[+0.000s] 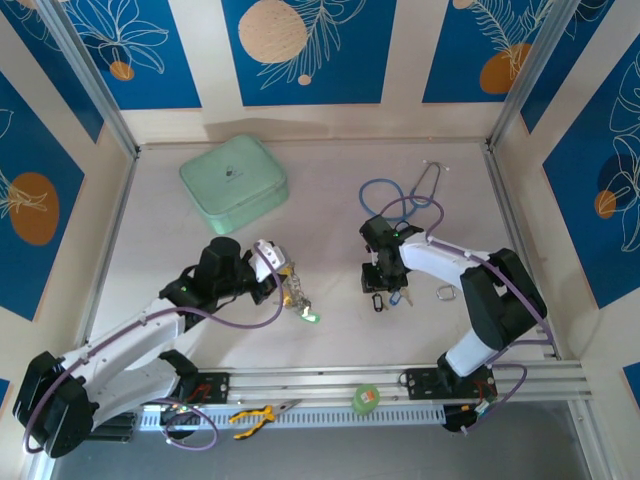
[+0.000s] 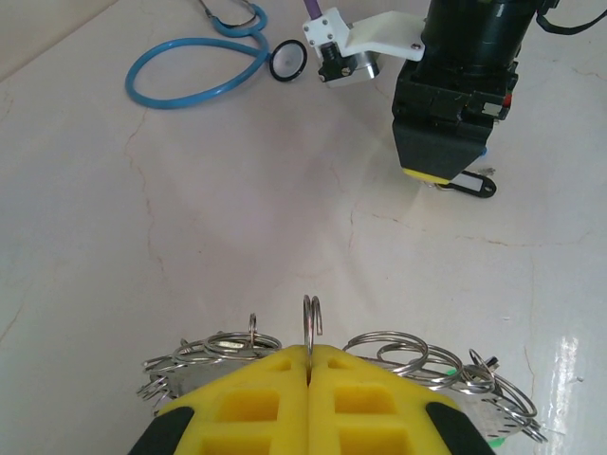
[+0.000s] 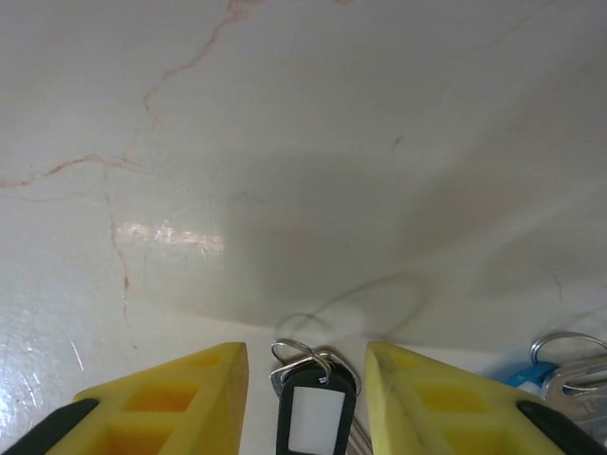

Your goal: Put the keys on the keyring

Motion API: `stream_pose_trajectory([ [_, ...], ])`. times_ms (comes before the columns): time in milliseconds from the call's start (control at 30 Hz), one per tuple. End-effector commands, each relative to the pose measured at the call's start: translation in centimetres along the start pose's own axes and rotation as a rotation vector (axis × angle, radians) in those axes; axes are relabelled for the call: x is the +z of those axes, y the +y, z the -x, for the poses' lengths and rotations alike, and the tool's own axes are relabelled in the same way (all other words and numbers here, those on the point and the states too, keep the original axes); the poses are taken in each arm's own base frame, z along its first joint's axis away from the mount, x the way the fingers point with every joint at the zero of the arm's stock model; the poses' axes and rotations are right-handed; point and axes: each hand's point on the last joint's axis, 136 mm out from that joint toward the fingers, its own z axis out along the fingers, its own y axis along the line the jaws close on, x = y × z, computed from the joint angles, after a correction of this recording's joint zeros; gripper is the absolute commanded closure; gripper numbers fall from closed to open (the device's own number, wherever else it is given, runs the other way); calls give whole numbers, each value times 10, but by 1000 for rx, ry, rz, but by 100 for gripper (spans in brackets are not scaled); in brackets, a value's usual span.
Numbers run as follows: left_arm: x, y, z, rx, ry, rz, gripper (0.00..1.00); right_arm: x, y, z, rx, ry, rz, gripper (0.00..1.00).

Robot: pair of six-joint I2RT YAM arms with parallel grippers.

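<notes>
My left gripper (image 2: pixel 310 353) is shut on a small split ring (image 2: pixel 311 322) that stands up from the keyring (image 2: pixel 398 355), a flat silvery piece hung with several wire rings. From above, the keyring (image 1: pixel 295 290) hangs at the left gripper (image 1: pixel 277 272), with a green tag (image 1: pixel 311 317) below it. My right gripper (image 3: pixel 305 365) is open just above the table. A key with a black tag (image 3: pixel 315 409) lies between its fingers with a gap on each side. A blue-tagged key (image 3: pixel 531 375) lies to its right. The overhead camera has the right gripper (image 1: pixel 380 285) over the keys (image 1: pixel 388 299).
A blue stethoscope (image 1: pixel 400 200) lies behind the right arm, and a mint-green case (image 1: pixel 233 182) sits at the back left. One loose metal ring (image 1: pixel 445 292) rests right of the keys. A green tape roll (image 1: pixel 366 398) and yellow pliers (image 1: pixel 255 413) lie on the front rail.
</notes>
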Motion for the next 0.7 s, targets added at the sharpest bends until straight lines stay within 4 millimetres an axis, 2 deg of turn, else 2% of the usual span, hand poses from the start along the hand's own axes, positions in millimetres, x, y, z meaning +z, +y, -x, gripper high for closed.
stream_pose_trajectory([
  [0, -1, -4, 17, 28, -55, -19, 100, -2, 4, 3, -13, 17, 10, 64],
  [267, -3, -4, 16, 38, -52, -14, 100, 2, 3, 1, -9, 40, -1, 68],
  [667, -5, -2, 20, 41, -68, 1, 100, 3, 7, -1, -47, 63, -16, 83],
])
